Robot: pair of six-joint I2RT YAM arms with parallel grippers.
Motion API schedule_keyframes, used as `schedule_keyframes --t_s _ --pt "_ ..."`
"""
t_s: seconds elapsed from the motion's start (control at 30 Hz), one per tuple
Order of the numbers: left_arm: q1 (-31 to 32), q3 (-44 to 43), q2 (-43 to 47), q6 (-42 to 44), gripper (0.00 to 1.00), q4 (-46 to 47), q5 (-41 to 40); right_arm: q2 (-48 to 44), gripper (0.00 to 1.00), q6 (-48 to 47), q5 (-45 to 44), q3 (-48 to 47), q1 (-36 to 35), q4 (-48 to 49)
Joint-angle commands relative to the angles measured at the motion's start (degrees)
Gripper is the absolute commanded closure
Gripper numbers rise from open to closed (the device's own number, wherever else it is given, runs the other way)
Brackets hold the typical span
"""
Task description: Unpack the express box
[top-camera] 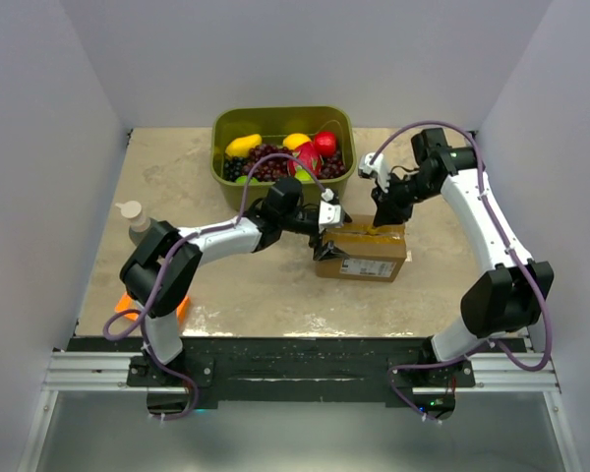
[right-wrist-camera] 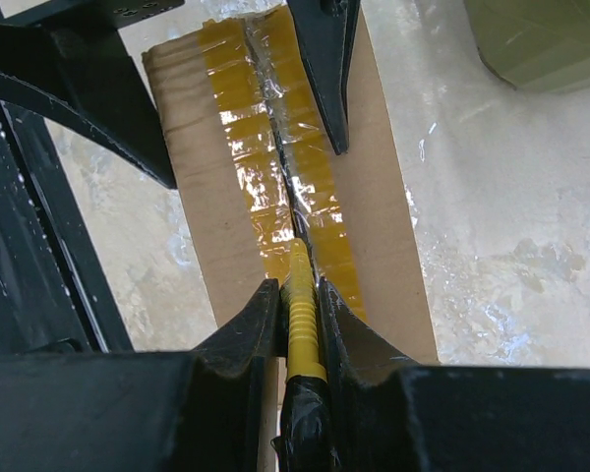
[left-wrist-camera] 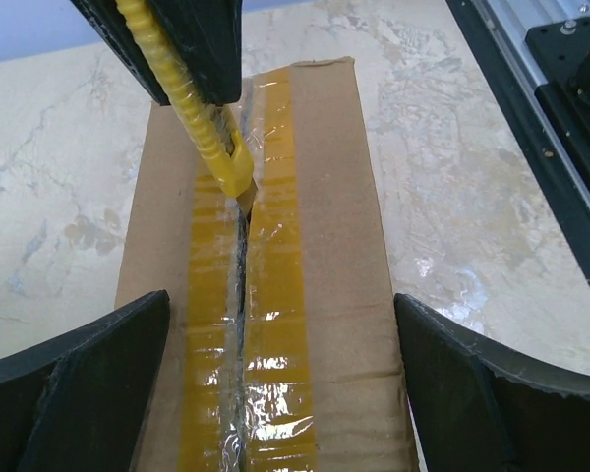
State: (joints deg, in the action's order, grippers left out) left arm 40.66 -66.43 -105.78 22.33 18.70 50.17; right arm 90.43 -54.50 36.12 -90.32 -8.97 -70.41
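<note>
Nearer the bases than the express box (top-camera: 364, 254), well off its left end: flat orange box (top-camera: 128, 305), mostly hidden by the left arm.

Express box lies flat on the marble-look table (top-camera: 177, 177). Long axis runs left to right, taped seam (left-wrist-camera: 241, 324) up, white label on the side facing the bases.

Left gripper (top-camera: 326, 228) is at the box's left end, jaws spread wide, 1 finger to each side of the seam, nothing held.

Right gripper (top-camera: 382, 218) is over the box's right part, clamped on a yellow box cutter (right-wrist-camera: 303, 315). The blade tip sits in the seam and the handle leans back toward the right end.

Judgement: the cut has to run along the seam toward the left end, straight at the open left fingers. The right arm does the work; the left could only steady. How much tape is already parted, cannot tell.

Just beyond the box's far side: green tub (top-camera: 280, 111) of plastic fruit.
</note>
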Motion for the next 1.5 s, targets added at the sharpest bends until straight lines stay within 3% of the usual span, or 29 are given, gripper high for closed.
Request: schedule_keyframes --t_s 0.0,0.4,0.67,0.8,0.93,1.03,1.07,1.1,1.17,1.27,1.47 --pt "-0.2 -1.2 -0.9 10.5 0.01 -8.2 -4.8 -2.5 1.0 -1.2 -2.5 0.3 0.0 -2.7" --pt "-6.7 3.9 3.1 28.6 0.1 -22.8 -1.7 -3.5 1.0 -5.9 -1.1 1.6 -0.6 -2.4" --pt "-6.3 0.8 0.6 30.9 0.18 -26.4 -0.2 0.8 1.0 -9.7 -2.6 -3.8 -0.4 -4.5" --pt "-6.3 1.3 3.4 30.1 0.14 -25.4 0.4 -0.9 1.0 -10.5 -2.4 -4.1 -0.4 -3.2" --pt "-6.1 0.3 7.4 22.3 0.09 -20.0 4.0 -1.8 1.0 -9.7 -2.0 -2.9 -0.5 -1.4" --pt "-5.9 -2.0 7.8 11.1 0.08 -11.3 6.2 -2.2 1.0 -9.1 -1.7 -2.5 -0.5 -0.6" --pt "-5.9 -2.6 7.5 1.3 0.07 -7.8 6.0 -2.4 1.0 -9.1 -1.6 -2.2 -0.6 -0.3" --pt "-6.2 -3.1 7.1 -3.6 0.07 -0.1 5.6 -3.1 1.0 -9.2 -1.4 -1.9 -0.6 0.1" --pt "-6.3 -3.3 5.0 -13.3 0.06 6.1 5.5 -3.5 1.0 -8.3 -1.3 -1.0 -0.8 1.8" --pt "-5.9 -4.4 0.8 -19.1 0.06 12.5 6.9 -3.1 1.0 -7.6 -1.2 -1.2 -1.0 1.6" --pt "-3.3 -6.4 -4.5 -17.2 0.06 13.4 5.0 -3.3 1.0 -7.4 -0.9 -1.0 -1.0 1.4"
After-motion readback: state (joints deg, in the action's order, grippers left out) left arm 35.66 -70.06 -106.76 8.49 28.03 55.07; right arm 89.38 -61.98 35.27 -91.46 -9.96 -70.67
